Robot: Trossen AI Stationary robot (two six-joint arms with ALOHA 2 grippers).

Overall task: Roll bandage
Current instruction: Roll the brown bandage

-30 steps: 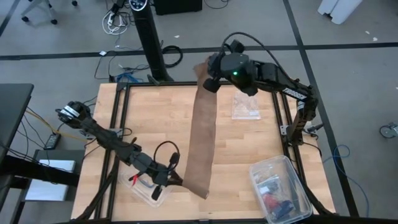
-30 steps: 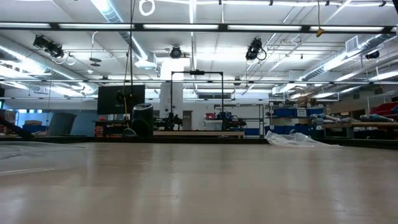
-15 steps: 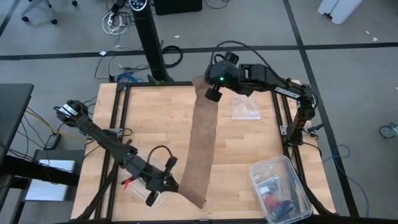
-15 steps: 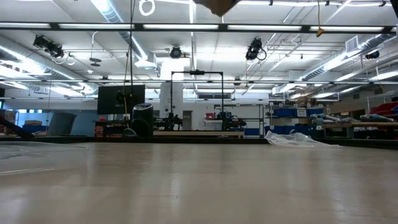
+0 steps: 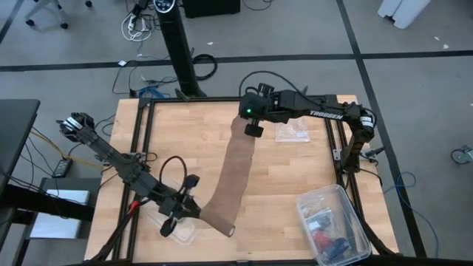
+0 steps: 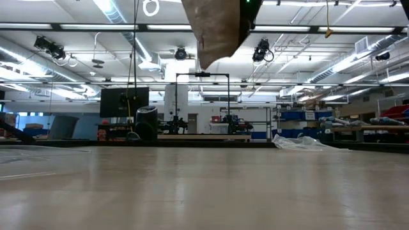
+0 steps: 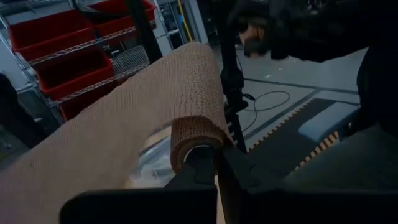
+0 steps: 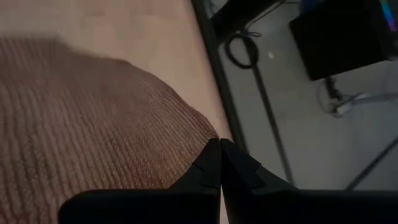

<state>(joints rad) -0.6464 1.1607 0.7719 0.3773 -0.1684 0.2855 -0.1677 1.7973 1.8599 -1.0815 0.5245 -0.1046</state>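
The bandage (image 5: 235, 166) is a long brown strip, hanging in the air over the table's middle between my two grippers. Its near end is wound into a small roll (image 7: 196, 134). My left gripper (image 5: 196, 210), near the table's front left, is shut on that roll. My right gripper (image 5: 250, 124), near the far edge, is shut on the strip's far end. In the low view, a flap of the bandage (image 6: 217, 25) hangs down from the picture's top, well above the table. My left gripper pinches the lower end of the small roll (image 7: 200, 150) between its two fingers. The fingers come level from the table's left. The roll is lifted clear, and the strip runs slack from it toward the far end. My right gripper pinches a corner of the strip's far end (image 8: 205, 144) at its fingertips. The fingers slant down from the table's far right. The cloth hangs below them, clear of the table.
A clear plastic tub (image 5: 332, 225) holding small items stands at the near right. A clear bag (image 5: 292, 129) lies at the far right. A clear plastic piece (image 5: 177, 227) lies under my left gripper. Black rails (image 5: 144, 148) frame the tabletop.
My right gripper has come down and toward the near edge, tipping its fingers downward, and the bandage's far end has sunk with it into the low view. My left gripper has risen and shifted left with the roll. The strip between them now bends slack.
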